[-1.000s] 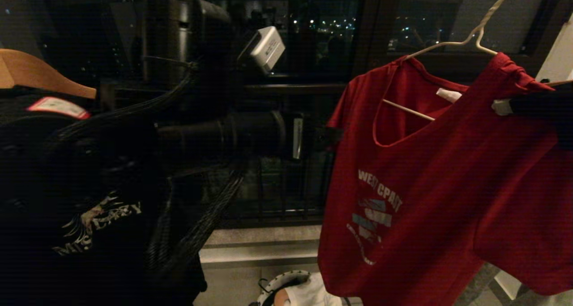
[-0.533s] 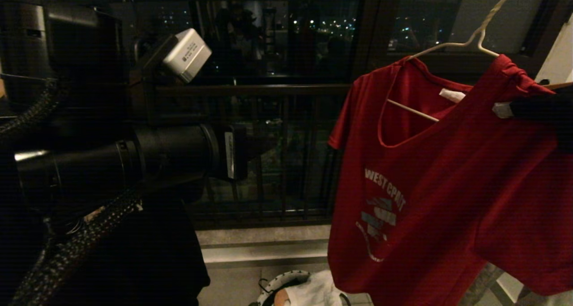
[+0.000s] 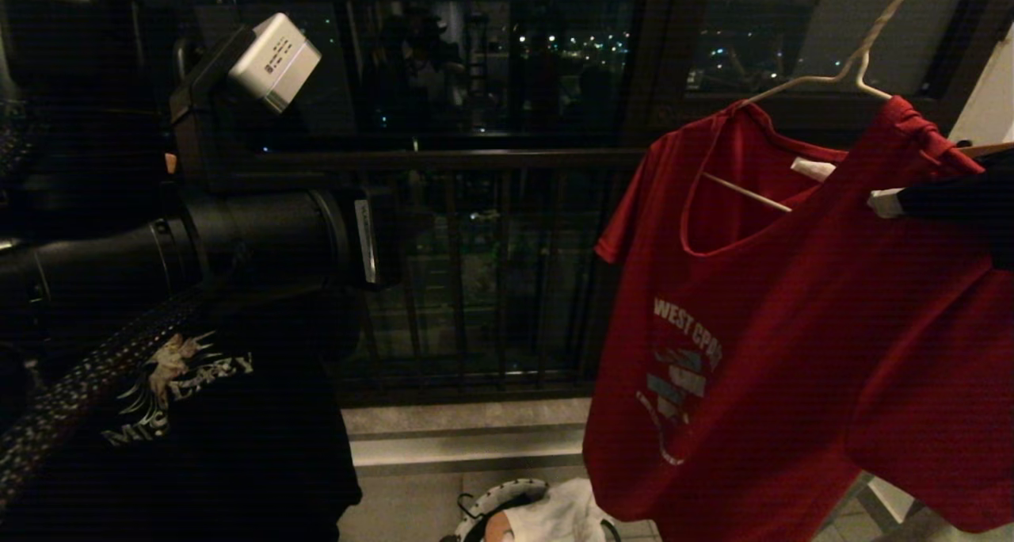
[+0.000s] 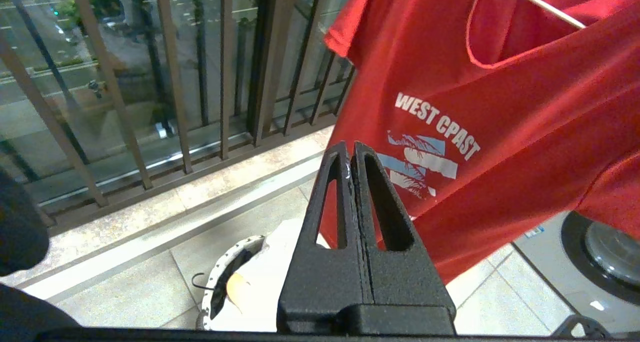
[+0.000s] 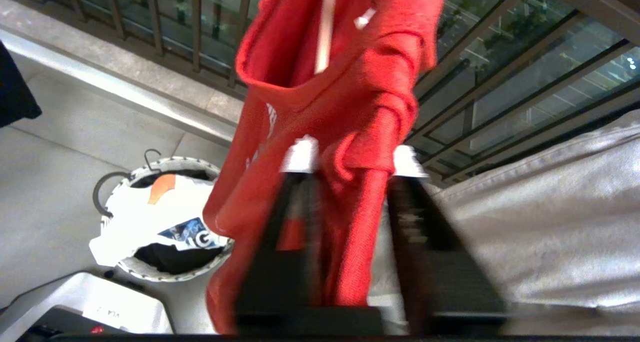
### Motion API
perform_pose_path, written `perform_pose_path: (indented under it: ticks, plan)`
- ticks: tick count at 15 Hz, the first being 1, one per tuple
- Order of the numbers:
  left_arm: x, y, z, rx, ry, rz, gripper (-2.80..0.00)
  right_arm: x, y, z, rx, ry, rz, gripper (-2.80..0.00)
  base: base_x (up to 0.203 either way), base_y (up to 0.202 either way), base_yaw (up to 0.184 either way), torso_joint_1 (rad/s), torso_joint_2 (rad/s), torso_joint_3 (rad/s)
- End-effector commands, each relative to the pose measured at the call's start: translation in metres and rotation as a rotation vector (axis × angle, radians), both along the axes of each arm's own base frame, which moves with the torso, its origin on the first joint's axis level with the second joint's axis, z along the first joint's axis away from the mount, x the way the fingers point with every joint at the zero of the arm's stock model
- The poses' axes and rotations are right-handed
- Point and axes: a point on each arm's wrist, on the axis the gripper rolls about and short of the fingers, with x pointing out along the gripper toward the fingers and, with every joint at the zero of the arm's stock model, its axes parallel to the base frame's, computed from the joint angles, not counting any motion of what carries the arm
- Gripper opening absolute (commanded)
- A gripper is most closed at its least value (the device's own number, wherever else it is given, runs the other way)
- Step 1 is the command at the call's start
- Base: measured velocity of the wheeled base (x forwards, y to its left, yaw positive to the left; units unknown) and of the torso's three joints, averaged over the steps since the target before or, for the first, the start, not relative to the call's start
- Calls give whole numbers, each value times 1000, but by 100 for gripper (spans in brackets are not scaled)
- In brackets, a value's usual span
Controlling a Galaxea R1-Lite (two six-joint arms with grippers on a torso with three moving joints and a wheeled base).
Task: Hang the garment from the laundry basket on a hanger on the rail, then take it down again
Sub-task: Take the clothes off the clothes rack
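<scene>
The garment [image 3: 792, 328], a red T-shirt with white "WEST COAST" print, hangs on the thin white wire hanger [image 3: 800, 82] at the right; the rail is out of view above. My right gripper [image 5: 352, 157] is at the shirt's right shoulder. Its jaws stand apart with the bunched shoulder fabric [image 5: 370, 132] between them. In the head view it shows at the right edge [image 3: 891, 201]. My left gripper [image 4: 350, 147] is shut and empty, hanging clear of the shirt's left side. The laundry basket [image 3: 495, 498] sits on the floor below.
A black printed T-shirt [image 3: 182, 399] hangs at the left behind my left arm [image 3: 261, 237]. The balcony railing [image 3: 475, 162] runs across behind. A white T-shirt [image 5: 150, 217] lies in the basket. A washing machine door [image 4: 600, 252] and grey cloth [image 5: 550, 207] are at the right.
My left arm has drawn back to the left, away from the shirt's sleeve, uncovering the black T-shirt. The red shirt has shifted slightly to the right.
</scene>
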Motion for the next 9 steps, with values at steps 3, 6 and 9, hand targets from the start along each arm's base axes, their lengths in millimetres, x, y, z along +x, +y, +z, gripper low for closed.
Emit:
perform_pose_path:
  ticks: [3,6,9]
  plan:
    - [1,-1,-1,3,5,0,-280,-6,-2,-1,-5,1,1,0,0,0,0,0,0,0]
    - [2,-2,-3,6,9,0,-280,-18,-7,-7,-8,4,3,0,0,0,0,0,0,0]
    - [4,-3,-4,10,13,0,-280,-33,-14,-11,-7,-3,4,0,0,0,0,0,0,0]
